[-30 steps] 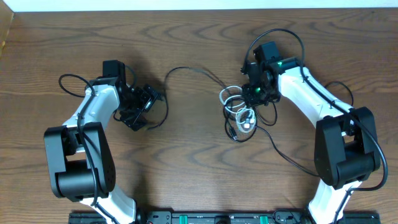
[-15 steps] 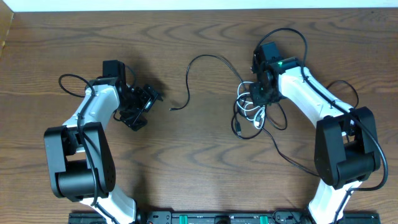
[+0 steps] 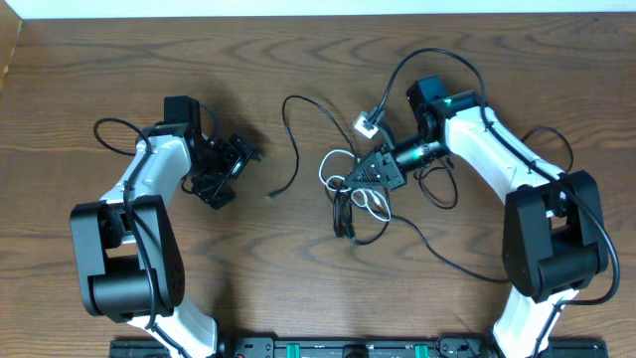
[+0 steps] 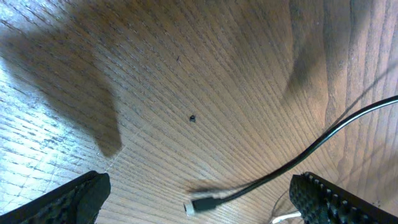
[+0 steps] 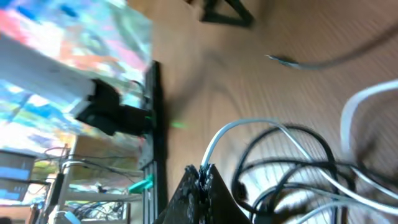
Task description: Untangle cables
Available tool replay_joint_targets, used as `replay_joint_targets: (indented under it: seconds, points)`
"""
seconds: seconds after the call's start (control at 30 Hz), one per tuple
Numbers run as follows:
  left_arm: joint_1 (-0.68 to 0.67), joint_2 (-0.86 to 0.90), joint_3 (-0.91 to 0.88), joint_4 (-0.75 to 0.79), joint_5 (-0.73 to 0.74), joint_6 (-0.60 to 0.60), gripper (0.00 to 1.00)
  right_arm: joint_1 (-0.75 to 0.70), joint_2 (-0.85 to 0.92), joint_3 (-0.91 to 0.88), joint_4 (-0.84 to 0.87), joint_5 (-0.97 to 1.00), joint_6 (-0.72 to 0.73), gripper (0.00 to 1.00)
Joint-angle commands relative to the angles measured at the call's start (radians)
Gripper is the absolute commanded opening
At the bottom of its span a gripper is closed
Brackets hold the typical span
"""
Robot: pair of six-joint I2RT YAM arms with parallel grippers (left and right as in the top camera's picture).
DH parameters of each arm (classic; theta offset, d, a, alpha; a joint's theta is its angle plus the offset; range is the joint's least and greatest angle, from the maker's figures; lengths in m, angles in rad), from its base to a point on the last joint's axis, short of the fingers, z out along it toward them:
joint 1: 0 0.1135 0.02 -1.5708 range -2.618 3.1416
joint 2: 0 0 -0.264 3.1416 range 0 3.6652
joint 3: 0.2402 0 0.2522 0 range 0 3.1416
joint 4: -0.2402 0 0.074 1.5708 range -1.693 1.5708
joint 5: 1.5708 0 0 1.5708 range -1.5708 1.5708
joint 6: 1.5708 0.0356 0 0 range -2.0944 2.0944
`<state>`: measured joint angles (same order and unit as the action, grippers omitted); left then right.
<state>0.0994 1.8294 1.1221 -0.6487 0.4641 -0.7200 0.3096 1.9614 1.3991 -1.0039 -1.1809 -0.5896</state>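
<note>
Wood-grain table [image 3: 298,298], cables [image 3: 348,204] look light and floppy: right gripper [image 5: 203,173] pinches them, left gripper [image 3: 238,177] hangs open and empty, I'd grab by the loose plug [image 4: 198,205].

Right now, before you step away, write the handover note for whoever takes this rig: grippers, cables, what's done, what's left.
Left gripper: open, empty, apart from both cables.
Right gripper: shut at the knot, apparently pinching the white cable.
Black cable: one end lies loose on the table, its plug between the arms; the rest loops with the white one under the right gripper.
Done: one black end lies clear of the knot.
Left: the white and black loops are not yet separated; the left gripper could probably take the loose black end.
</note>
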Motion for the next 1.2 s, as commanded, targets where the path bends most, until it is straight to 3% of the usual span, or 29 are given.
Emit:
replay_joint_targets:
  seconds: [0.0, 0.3, 0.43, 0.6, 0.77, 1.17]
  points:
    - [0.003, 0.010, -0.006, -0.004, -0.017, 0.009, 0.98, -0.022, -0.018, 0.004, -0.003, -0.163, -0.125, 0.01]
    - [0.003, 0.010, -0.006, -0.004, -0.017, 0.009, 0.98, -0.022, -0.018, 0.004, -0.002, -0.174, -0.111, 0.01]
    - [0.003, 0.010, -0.006, -0.004, -0.017, 0.009, 0.98, -0.022, -0.018, 0.004, 0.026, -0.340, -0.041, 0.01]
    - [0.003, 0.010, -0.006, -0.004, -0.017, 0.009, 0.98, -0.036, -0.019, 0.027, 0.228, -0.380, 0.317, 0.01]
    - [0.003, 0.010, -0.006, -0.004, -0.017, 0.009, 0.98, -0.033, -0.039, 0.090, 0.382, -0.346, 0.575, 0.01]
    - [0.003, 0.010, -0.006, -0.004, -0.017, 0.009, 0.98, -0.032, -0.290, 0.193, 0.580, -0.034, 0.813, 0.01]
